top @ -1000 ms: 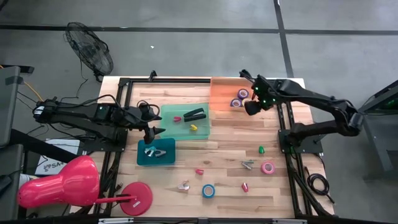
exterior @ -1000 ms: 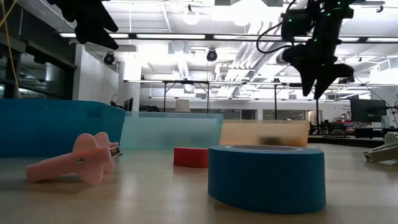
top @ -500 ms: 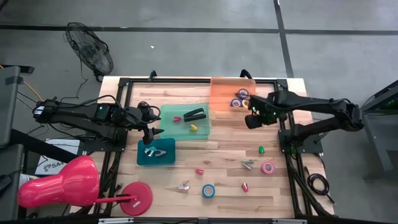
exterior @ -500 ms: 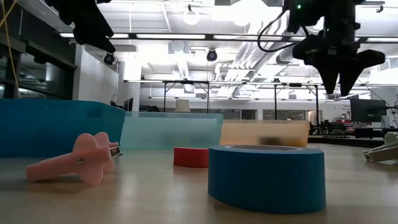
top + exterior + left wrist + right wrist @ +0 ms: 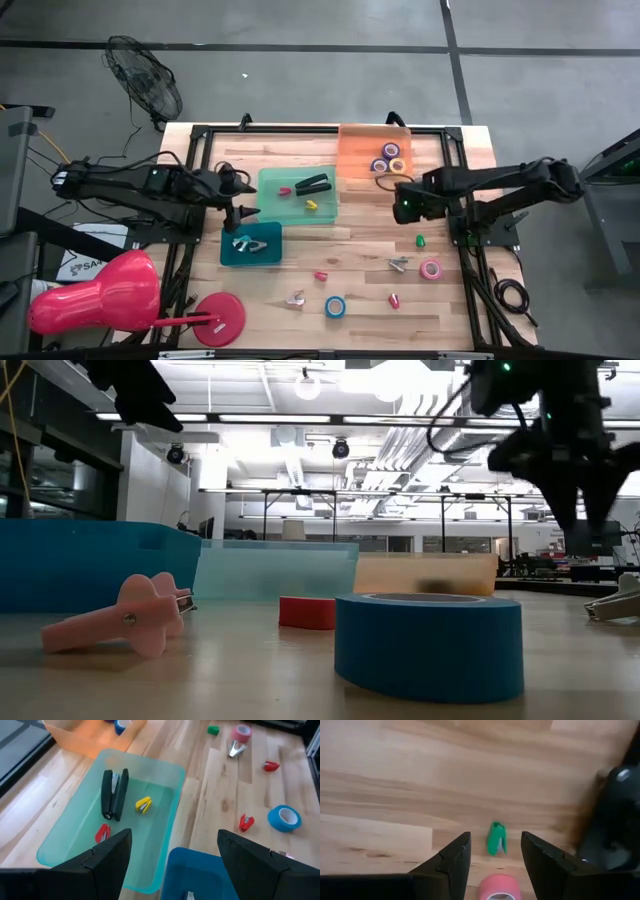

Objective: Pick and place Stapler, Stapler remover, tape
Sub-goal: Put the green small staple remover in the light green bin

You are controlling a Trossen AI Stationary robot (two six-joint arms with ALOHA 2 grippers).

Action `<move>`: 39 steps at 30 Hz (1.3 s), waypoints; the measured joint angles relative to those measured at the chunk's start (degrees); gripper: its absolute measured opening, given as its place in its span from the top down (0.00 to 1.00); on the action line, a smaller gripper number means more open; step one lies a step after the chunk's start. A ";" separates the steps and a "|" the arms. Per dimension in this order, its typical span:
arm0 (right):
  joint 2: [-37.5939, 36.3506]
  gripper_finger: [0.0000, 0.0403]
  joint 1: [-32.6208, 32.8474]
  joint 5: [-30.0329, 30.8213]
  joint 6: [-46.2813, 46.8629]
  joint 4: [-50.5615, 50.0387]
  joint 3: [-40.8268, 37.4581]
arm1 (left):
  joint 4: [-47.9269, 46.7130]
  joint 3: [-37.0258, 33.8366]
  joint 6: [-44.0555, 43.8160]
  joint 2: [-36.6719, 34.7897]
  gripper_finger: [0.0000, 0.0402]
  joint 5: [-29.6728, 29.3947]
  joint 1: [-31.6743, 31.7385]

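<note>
There is almost no writing to read; a white sheet (image 5: 85,262) on the floor by the left arm has dark letters that look like "SA", and the rest is hidden. The black stapler (image 5: 313,184) lies flat in the green tray (image 5: 268,205), with its long side running nearly along the length of the tray, a bit tilted. A small yellow piece (image 5: 144,804) and a small red piece (image 5: 102,833) lie in the same tray near it. A grey staple remover (image 5: 243,243) lies in the blue tray (image 5: 272,255), just in front of the green one. Three tape rolls (image 5: 388,159) sit flat in the orange tray (image 5: 355,162) at the back of the wooden surface (image 5: 360,255). A blue tape roll (image 5: 335,306) lies flat near the front edge, hole up, and a pink tape roll (image 5: 431,268) lies flat on the right side. Another grey remover (image 5: 398,264) lies just beside the pink roll. The left gripper (image 5: 247,213) hangs over the edge of the green tray, its fingers (image 5: 105,855) wide apart and holding nothing. The right gripper (image 5: 403,210) hangs above the bare wood in front of the orange tray, fingers (image 5: 447,862) partly apart and holding nothing, with a small green piece (image 5: 495,838) on the wood below them.
</note>
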 joint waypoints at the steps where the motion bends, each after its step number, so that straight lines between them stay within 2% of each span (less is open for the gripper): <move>1: -0.09 0.59 0.60 -0.30 1.33 1.28 -1.45 | -0.06 0.00 0.04 -0.50 0.28 0.02 0.00; 6: -0.15 0.59 3.17 -1.36 7.78 8.93 -7.49 | -0.39 0.00 0.07 -1.84 0.28 1.02 0.01; 9: -0.15 0.59 4.50 -4.29 9.70 14.21 -10.72 | -0.70 0.00 0.09 -1.99 0.28 1.22 0.00; 13: -0.15 0.59 6.45 -5.11 12.90 16.07 -13.35 | -1.67 0.00 -0.04 -1.93 0.28 1.22 0.00; 24: 0.58 0.59 9.79 -3.63 16.59 15.75 -14.28 | -1.94 0.00 -0.11 -1.84 0.28 1.51 0.01; 31: 4.29 0.59 9.95 -4.51 16.66 15.99 -14.28 | -2.07 0.00 -0.11 -1.84 0.28 1.51 0.02; 39: 9.73 0.59 9.93 -5.77 15.67 20.99 -14.12 | -3.09 0.00 -0.15 -1.84 0.28 1.55 0.02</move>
